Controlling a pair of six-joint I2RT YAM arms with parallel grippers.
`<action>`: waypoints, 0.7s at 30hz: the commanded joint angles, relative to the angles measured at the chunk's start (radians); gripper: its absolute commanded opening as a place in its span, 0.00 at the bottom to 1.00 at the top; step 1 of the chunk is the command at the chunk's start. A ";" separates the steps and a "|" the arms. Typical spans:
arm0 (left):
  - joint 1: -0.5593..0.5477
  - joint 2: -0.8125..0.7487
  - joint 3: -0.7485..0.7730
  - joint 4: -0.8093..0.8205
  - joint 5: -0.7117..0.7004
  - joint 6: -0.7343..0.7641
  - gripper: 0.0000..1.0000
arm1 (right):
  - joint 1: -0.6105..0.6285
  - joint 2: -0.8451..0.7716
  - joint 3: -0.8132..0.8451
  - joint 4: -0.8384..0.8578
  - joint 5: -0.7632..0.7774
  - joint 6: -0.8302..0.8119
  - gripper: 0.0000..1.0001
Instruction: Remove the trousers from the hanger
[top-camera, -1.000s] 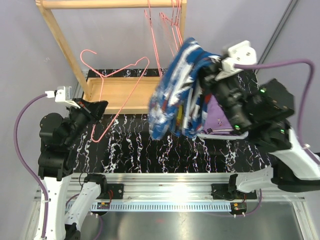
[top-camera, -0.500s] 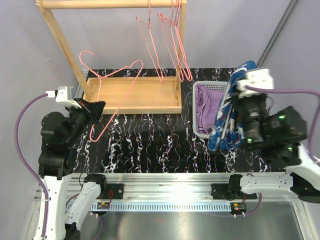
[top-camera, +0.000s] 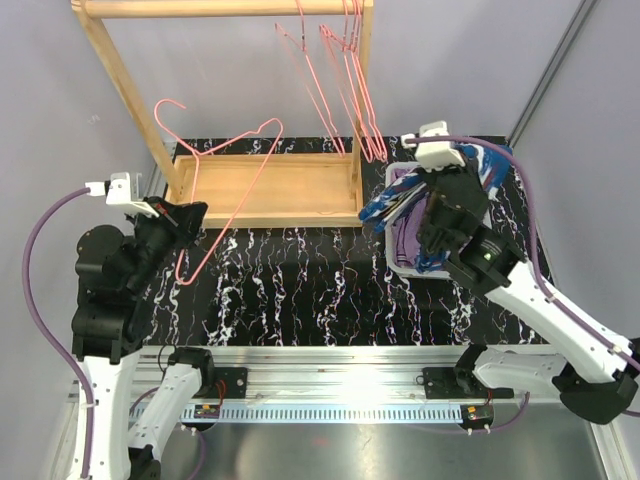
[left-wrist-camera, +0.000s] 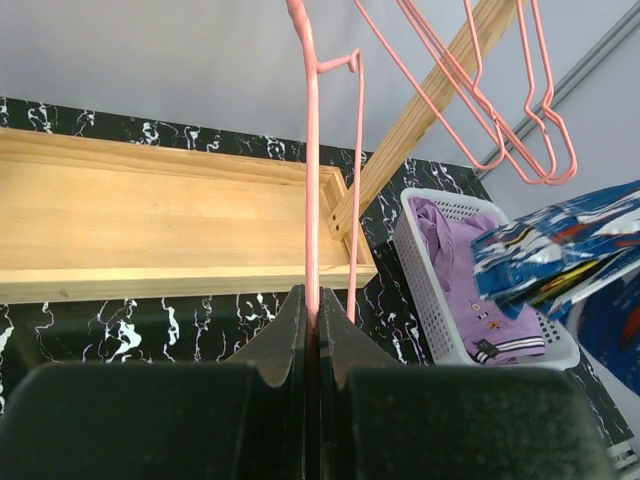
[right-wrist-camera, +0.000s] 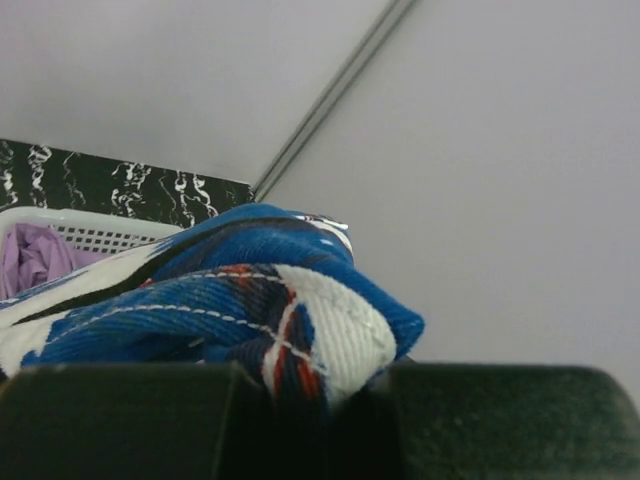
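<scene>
My left gripper (top-camera: 186, 216) (left-wrist-camera: 313, 300) is shut on the wire of an empty pink hanger (top-camera: 228, 150) (left-wrist-camera: 312, 150), held upright at the left of the table. My right gripper (top-camera: 432, 190) (right-wrist-camera: 310, 385) is shut on the dark blue trousers (top-camera: 383, 207) (right-wrist-camera: 250, 300) with white and red splashes, which hang bunched over a white basket (top-camera: 398, 268) (left-wrist-camera: 420, 270). In the left wrist view the blue trousers (left-wrist-camera: 560, 255) hang above the basket's far side. The lilac shirt lies folded inside the basket.
A wooden rack with a tray base (top-camera: 270, 190) (left-wrist-camera: 150, 230) stands at the back. Several empty pink hangers (top-camera: 350, 90) (left-wrist-camera: 500, 100) hang from its top bar, close to the basket's left. Grey walls close in behind and on the right.
My right arm swung the blue trousers from above the table's middle to the right and then back, over the basket. The left gripper kept hold of the hanger, hardly moving.
</scene>
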 joint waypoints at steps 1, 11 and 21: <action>-0.001 0.007 0.029 0.042 0.002 0.010 0.00 | -0.036 -0.126 -0.007 0.237 0.048 -0.041 0.00; -0.001 0.012 -0.009 0.079 0.044 -0.010 0.00 | -0.095 -0.160 -0.077 0.250 0.145 -0.236 0.00; -0.001 -0.008 -0.073 0.105 0.106 -0.007 0.00 | -0.328 0.075 -0.124 -0.316 0.016 0.397 0.00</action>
